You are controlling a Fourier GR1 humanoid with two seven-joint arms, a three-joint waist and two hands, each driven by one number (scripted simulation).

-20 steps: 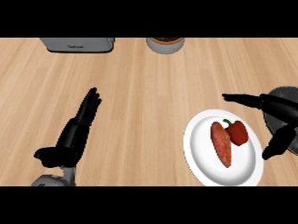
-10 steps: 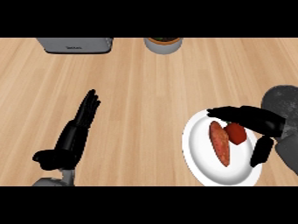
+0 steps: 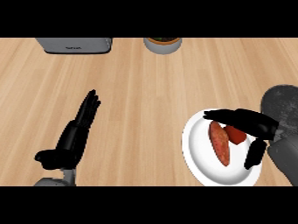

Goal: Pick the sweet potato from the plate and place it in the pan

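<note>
Right hand (image 3: 248, 124) hovered, fingers spread, over the sweet potato (image 3: 220, 146) on the plate (image 3: 196, 162) — nothing gripped; carry to the pan (image 3: 294, 109) undone; left hand (image 3: 74, 135) fingers pressed together.

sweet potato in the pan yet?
No: the sweet potato lies on the white plate, to the left of the dark pan.

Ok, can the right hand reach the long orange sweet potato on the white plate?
Probably yes: the black right hand hovers over the white plate, with only the red pepper between it and the orange sweet potato.
</note>
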